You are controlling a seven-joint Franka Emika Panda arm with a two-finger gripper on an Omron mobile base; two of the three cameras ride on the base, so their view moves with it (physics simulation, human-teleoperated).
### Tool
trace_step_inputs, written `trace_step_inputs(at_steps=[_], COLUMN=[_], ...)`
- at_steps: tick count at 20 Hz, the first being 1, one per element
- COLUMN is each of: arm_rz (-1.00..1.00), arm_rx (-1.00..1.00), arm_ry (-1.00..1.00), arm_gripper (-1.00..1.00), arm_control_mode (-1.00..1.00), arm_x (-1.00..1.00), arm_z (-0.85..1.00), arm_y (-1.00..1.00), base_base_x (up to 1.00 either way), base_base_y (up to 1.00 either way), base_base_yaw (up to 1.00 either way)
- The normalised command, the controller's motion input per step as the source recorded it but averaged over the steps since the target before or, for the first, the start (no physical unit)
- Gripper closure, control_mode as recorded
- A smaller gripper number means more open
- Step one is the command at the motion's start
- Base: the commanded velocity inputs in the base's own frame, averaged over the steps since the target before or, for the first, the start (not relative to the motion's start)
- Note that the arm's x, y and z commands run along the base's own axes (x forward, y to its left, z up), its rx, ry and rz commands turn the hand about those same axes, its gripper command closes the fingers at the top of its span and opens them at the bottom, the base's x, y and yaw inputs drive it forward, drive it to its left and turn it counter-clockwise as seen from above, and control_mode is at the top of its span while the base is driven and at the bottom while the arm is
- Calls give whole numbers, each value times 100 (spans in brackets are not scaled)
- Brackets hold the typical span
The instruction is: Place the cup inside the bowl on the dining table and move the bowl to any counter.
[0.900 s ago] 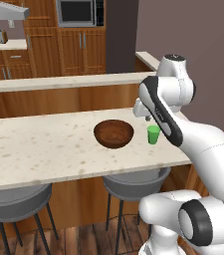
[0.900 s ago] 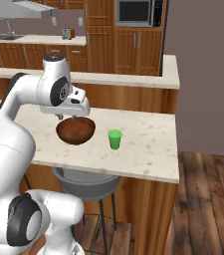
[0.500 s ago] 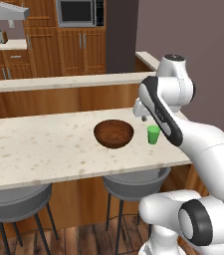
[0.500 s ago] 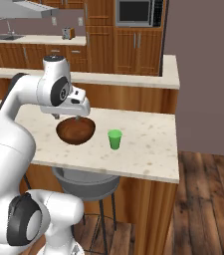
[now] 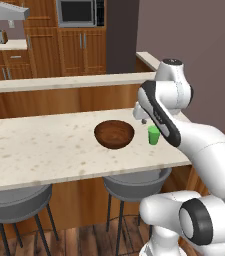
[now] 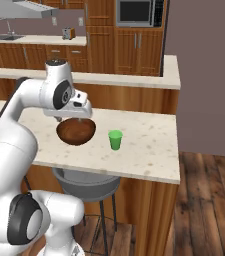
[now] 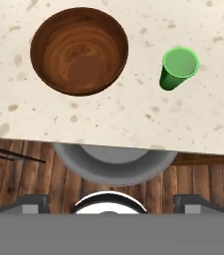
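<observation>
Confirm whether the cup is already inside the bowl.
No, the cup stands upright on the dining table beside the bowl, apart from it.

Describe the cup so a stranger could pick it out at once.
Find the long beige speckled dining table with grey stools tucked under it. On its top stand two things, apart from each other: a wide dark wooden bowl and the cup beside it. The cup is the small bright green tumbler, upright, empty, without a handle.

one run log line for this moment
gripper: open, empty | cup: upright on dining table, beside bowl | bowl: empty
</observation>
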Motion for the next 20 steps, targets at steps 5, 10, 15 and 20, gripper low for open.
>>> trace_step_inputs(at_steps=[5,10,15,20], arm_rz=[0,0,0,0], arm_rx=[-4,-3,-2,0], arm_ry=[0,0,0,0], arm_gripper=[-100,-100,-100,-100], arm_control_mode=[-100,-100,-100,-100], arm_x=[25,22,28,24], arm_z=[-20,-10,-1,0], arm_y=[-24,-36,-45,-41], base_base_x=[0,0,0,0], base_base_y=[0,0,0,0], base_base_yaw=[0,0,0,0])
